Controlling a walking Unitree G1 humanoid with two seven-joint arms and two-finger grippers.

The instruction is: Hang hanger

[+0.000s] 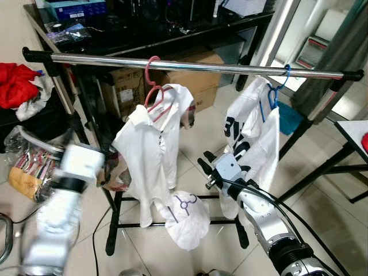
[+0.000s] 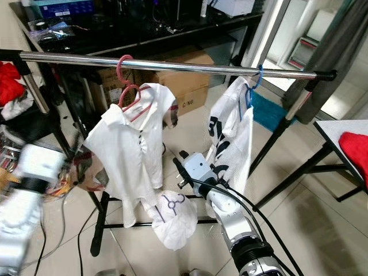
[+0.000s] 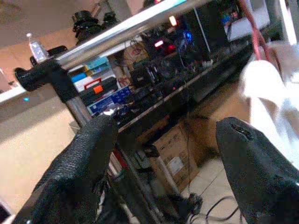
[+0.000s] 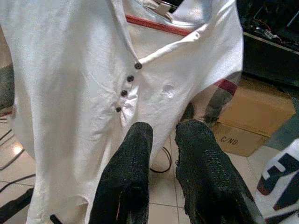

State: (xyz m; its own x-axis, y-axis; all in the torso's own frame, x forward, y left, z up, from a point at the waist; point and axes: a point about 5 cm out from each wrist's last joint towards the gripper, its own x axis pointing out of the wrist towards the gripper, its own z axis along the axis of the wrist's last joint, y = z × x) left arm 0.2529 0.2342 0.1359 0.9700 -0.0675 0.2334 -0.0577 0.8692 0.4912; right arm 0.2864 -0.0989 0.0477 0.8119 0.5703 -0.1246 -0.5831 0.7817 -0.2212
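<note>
A chrome rail (image 1: 230,68) runs across the rack at chest height. A pink hanger (image 1: 153,86) hooks over it and carries a white polo shirt (image 1: 148,155). Further right, a blue hanger (image 1: 278,87) holds a white shirt with dark print (image 1: 253,135). My right gripper (image 1: 204,160) is low between the two shirts, with its fingers (image 4: 133,158) slightly open, holding nothing and pointing at the polo's buttons (image 4: 125,92). My left gripper (image 3: 168,123) is open and faces the rail's black left end cap (image 3: 39,74). The left arm (image 1: 66,190) is blurred.
A white bundle with a dark mark (image 1: 187,221) hangs at the rack's lower crossbar (image 1: 132,198). Cardboard boxes (image 1: 195,80) and a black desk (image 1: 172,31) stand behind the rack. Red cloth (image 1: 14,83) lies at the left, a table (image 1: 353,135) stands at the right, and cables trail on the floor.
</note>
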